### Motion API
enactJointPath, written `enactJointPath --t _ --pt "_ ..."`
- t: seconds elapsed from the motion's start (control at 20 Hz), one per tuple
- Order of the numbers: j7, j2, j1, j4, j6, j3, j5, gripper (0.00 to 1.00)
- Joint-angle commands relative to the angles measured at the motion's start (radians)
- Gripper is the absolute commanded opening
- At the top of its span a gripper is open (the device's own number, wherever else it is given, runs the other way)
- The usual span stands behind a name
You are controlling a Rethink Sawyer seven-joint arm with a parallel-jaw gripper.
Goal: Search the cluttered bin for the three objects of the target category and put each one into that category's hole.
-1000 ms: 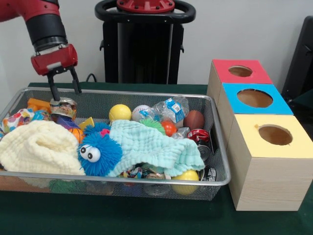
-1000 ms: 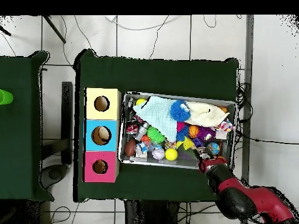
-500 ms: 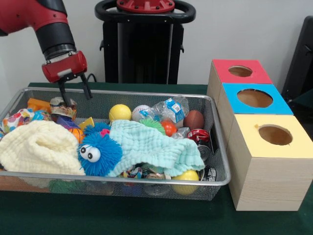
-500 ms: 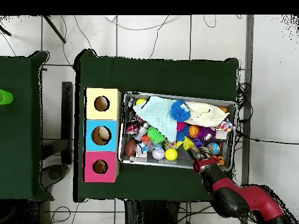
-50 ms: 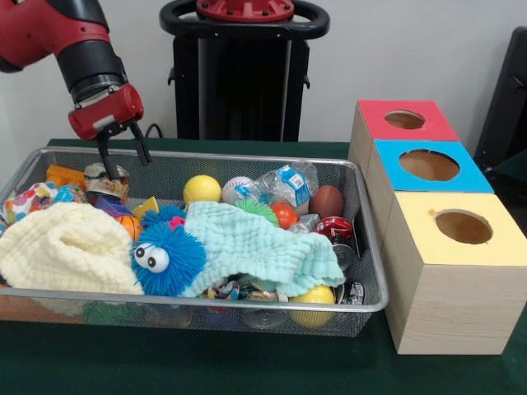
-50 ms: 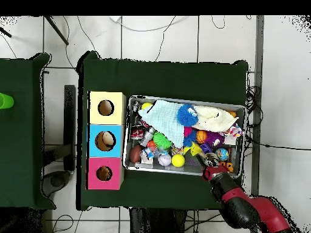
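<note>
The gripper (image 5: 121, 148) has moved down and slid sideways from the crushed can (image 5: 106, 179); its fingers are apart and hold nothing; the can still sits in the bin's (image 5: 247, 304) far corner, so nothing is picked yet.

My gripper (image 5: 122, 153) hangs with fingers parted in free air at the front view's upper left. Directly beneath, a can (image 5: 106, 179) blocks descent. The bin (image 5: 247, 308) is crowded; two cloths (image 5: 66, 247) cover its lower half. Box holes (image 5: 429, 164) stand unobstructed at right.
</note>
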Motion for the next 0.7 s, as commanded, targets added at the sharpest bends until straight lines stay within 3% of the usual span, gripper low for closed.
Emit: enactJointPath --t 0.05,0.55,0.7 --pt "-0.332 0.068 -0.001 -0.176 0.15 0.05 0.024 1.0" --pt "-0.248 0.002 0.047 -0.145 0.118 0.026 -0.006 1.0" --pt "-0.195 -0.051 0.07 -0.114 0.113 0.022 0.001 1.0"
